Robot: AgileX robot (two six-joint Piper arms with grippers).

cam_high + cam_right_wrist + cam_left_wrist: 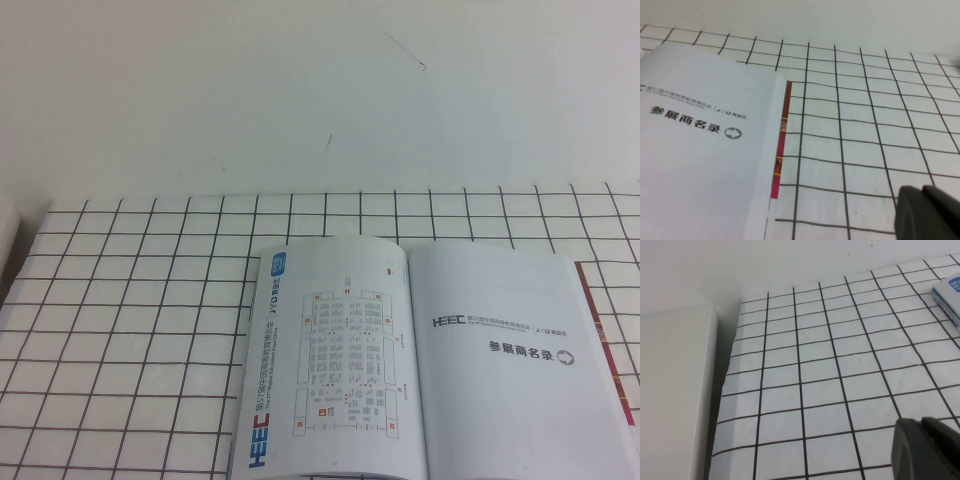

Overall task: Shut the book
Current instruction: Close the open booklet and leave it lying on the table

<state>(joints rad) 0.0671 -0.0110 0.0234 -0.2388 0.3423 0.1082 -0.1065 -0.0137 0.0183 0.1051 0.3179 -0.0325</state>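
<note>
Left gripper (926, 449) over grid mat (130, 330), well left of open book (420, 360); right gripper (927, 214) over mat near book's right edge. State of either: cannot tell.

The open book (420, 360) ran past the near edge of the high view, and its near right corner was cut by the side edge. The fine print on its left page was too small to read. Only a dark part of the left tool (926, 449) showed over the gridded counter (815, 390), the rest cut off. The right tool (927, 214), near the book, was cut off likewise.
</note>
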